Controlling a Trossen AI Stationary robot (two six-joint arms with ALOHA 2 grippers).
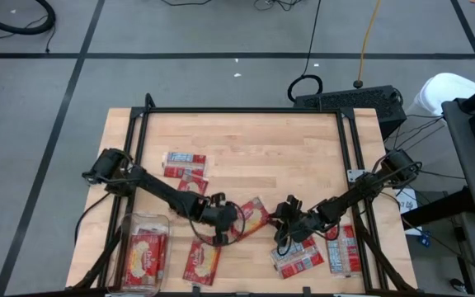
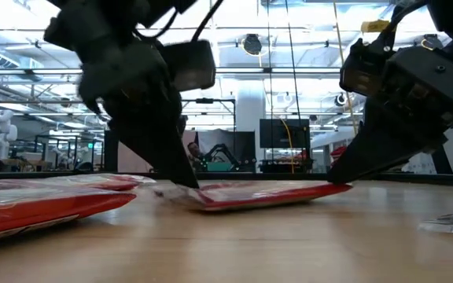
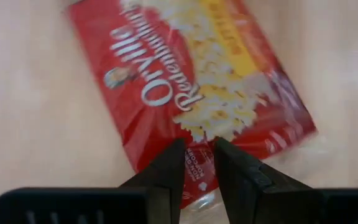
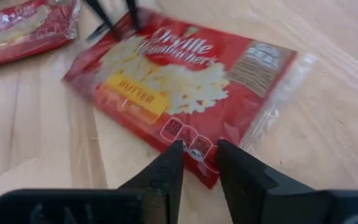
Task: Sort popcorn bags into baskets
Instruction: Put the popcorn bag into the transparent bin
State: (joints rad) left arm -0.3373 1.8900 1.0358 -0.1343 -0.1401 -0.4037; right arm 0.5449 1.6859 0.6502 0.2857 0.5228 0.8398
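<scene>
1 flat red popcorn packet [image 1: 251, 218] at table centre is nipped at opposite edges by left gripper [image 3: 196, 163] and right gripper [image 4: 199, 163], fingers nearly together. Tearing is risked if pulled apart.

1. A wooden table [image 1: 262, 140] is carrying everything.
2. Red popcorn bags are lying on it: two at back left [image 1: 185, 165], one in the middle [image 1: 252, 216], one at front [image 1: 201, 262], several at front right [image 1: 343, 250].
3. A clear bin [image 1: 130, 223] is sitting at front left.
</scene>
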